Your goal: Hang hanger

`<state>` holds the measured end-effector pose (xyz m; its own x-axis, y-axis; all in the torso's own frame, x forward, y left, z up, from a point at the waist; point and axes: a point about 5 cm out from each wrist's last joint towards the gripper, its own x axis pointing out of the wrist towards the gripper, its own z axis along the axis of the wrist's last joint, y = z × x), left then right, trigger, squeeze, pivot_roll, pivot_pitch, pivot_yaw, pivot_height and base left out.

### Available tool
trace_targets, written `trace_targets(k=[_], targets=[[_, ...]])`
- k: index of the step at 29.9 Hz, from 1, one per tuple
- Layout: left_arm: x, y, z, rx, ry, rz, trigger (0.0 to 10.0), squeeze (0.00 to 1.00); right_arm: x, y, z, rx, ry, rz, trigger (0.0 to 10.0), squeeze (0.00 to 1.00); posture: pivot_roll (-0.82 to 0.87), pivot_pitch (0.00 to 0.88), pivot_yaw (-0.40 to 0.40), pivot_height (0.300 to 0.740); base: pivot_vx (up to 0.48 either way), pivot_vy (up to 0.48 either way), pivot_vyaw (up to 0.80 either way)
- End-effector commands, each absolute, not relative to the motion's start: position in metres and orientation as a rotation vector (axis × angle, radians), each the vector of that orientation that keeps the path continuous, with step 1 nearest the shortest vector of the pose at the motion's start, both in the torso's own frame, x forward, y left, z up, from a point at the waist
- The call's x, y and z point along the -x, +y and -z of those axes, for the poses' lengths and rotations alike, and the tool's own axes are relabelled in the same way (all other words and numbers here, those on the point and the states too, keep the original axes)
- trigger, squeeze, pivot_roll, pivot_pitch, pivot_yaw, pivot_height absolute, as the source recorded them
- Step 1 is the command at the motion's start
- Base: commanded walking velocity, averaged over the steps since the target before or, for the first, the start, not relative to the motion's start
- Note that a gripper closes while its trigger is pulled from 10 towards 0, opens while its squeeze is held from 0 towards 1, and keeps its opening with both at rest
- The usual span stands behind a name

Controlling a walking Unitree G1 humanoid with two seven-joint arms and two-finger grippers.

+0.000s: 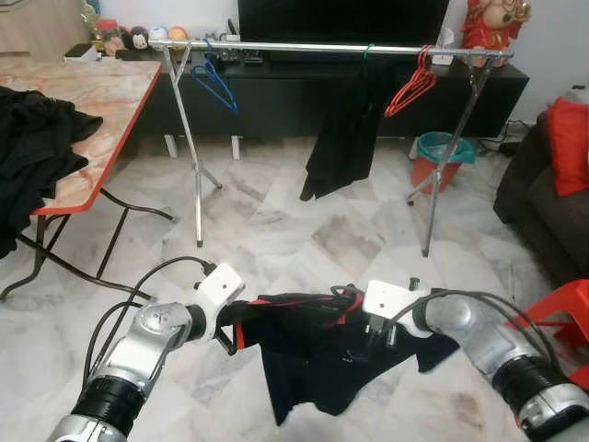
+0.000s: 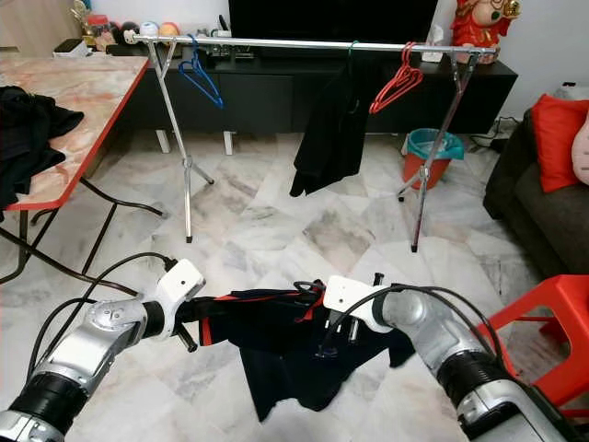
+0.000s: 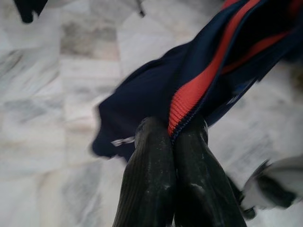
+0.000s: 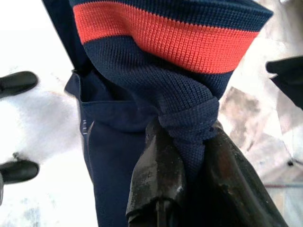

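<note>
Both sets of jaws, left gripper (image 3: 173, 137) and right gripper (image 4: 187, 142), clamp the navy-and-red garment (image 1: 313, 354) stretched low before the distant rail (image 1: 322, 46), so keep it taut and level while approaching.

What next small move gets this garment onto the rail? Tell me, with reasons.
Probably step toward the rail with both grips kept. The left gripper and right gripper are each shut on the garment, which sags between them well short of the rail; a gap shows between the blue hanger and the hung black cloth.
</note>
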<state>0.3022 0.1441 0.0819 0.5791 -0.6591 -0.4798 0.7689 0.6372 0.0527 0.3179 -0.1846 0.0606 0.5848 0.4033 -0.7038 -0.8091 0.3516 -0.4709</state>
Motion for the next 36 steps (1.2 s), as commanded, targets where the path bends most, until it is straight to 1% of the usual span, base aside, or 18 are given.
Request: trace_targets(k=[1, 2, 3, 4, 8, 11, 13, 14, 18, 22, 23, 24, 26, 30, 36], targets=[[-0.302, 0.146, -0.088, -0.25, 0.432, 0.843, 10.0, 0.0, -0.325, -0.196, -0.066, 0.866, 0.51, -0.703, 10.0, 0.0, 0.08, 0.0, -0.006, 0.74, 0.0, 0.0, 0.0], [-0.302, 0.14, -0.092, -0.234, 0.417, 0.854, 10.0, 0.0, -0.33, -0.191, -0.069, 0.81, 0.476, -0.643, 10.0, 0.0, 0.08, 0.0, -0.001, 0.74, 0.0, 0.0, 0.0], [-0.302, 0.14, -0.092, -0.234, 0.417, 0.854, 10.0, 0.0, -0.33, -0.191, -0.069, 0.81, 0.476, -0.643, 10.0, 0.0, 0.08, 0.0, -0.001, 0.74, 0.0, 0.0, 0.0], [-0.302, 0.133, -0.095, -0.221, 0.401, 0.874, 10.0, 0.0, -0.333, -0.184, -0.072, 0.754, 0.443, -0.605, 10.0, 0.0, 0.08, 0.0, 0.001, 0.74, 0.0, 0.0, 0.0], [-0.302, 0.123, -0.101, -0.191, 0.373, 0.897, 10.0, 0.0, -0.338, -0.173, -0.075, 0.669, 0.408, -0.56, 10.0, 0.0, 0.08, 0.0, 0.007, 0.74, 0.0, 0.0, 0.0], [-0.302, 0.119, -0.103, -0.183, 0.366, 0.907, 10.0, 0.0, -0.339, -0.169, -0.075, 0.646, 0.4, -0.543, 10.0, 0.0, 0.08, 0.0, 0.007, 0.74, 0.0, 0.0, 0.0], [-0.298, 0.109, -0.105, -0.184, 0.352, 0.944, 10.0, 0.0, -0.342, -0.159, -0.075, 0.594, 0.374, -0.507, 10.0, 0.0, 0.09, 0.0, 0.009, 0.74, 0.0, 0.0, 0.0], [-0.298, 0.109, -0.105, -0.184, 0.352, 0.944, 10.0, 0.0, -0.342, -0.159, -0.075, 0.594, 0.374, -0.507, 10.0, 0.0, 0.09, 0.0, 0.009, 0.74, 0.0, 0.0, 0.0], [-0.293, 0.091, -0.107, -0.183, 0.317, 0.976, 10.0, 0.0, -0.342, -0.138, -0.074, 0.52, 0.336, -0.508, 10.0, 0.0, 0.09, 0.0, 0.011, 0.74, 0.0, 0.0, 0.0], [-0.293, 0.089, -0.107, -0.189, 0.308, 0.975, 10.0, 0.0, -0.342, -0.135, -0.074, 0.516, 0.333, -0.509, 10.0, 0.0, 0.09, 0.0, 0.011, 0.74, 0.0, 0.0, 0.0], [-0.293, 0.087, -0.109, -0.182, 0.291, 0.966, 10.0, 0.0, -0.342, -0.131, -0.074, 0.504, 0.32, -0.507, 10.0, 0.0, 0.09, 0.0, 0.014, 0.74, 0.0, 0.0, 0.0], [-0.295, 0.084, -0.111, -0.17, 0.27, 0.951, 10.0, 0.31, -0.341, -0.126, -0.074, 0.485, 0.308, -0.505, 10.0, 0.0, 0.09, 0.0, 0.013, 0.74, 0.0, 0.0, 0.0], [-0.299, 0.076, -0.122, -0.139, 0.21, 0.938, 10.0, 1.0, -0.341, -0.118, -0.074, 0.46, 0.291, -0.502, 10.0, 0.0, 0.1, 0.0, 0.019, 0.74, 0.0, 0.0, 0.0], [-0.298, 0.071, -0.129, -0.126, 0.18, 0.957, 10.0, 1.0, -0.341, -0.113, -0.073, 0.456, 0.288, -0.491, 10.0, 0.0, 0.1, 0.0, 0.022, 0.74, 0.0, 0.0, 0.0], [-0.29, 0.07, -0.123, -0.154, 0.205, 1.01, 10.0, 1.0, -0.343, -0.107, -0.075, 0.426, 0.256, -0.459, 10.0, 0.0, 0.1, 0.0, 0.025, 0.74, 0.0, 0.0, 0.0]])
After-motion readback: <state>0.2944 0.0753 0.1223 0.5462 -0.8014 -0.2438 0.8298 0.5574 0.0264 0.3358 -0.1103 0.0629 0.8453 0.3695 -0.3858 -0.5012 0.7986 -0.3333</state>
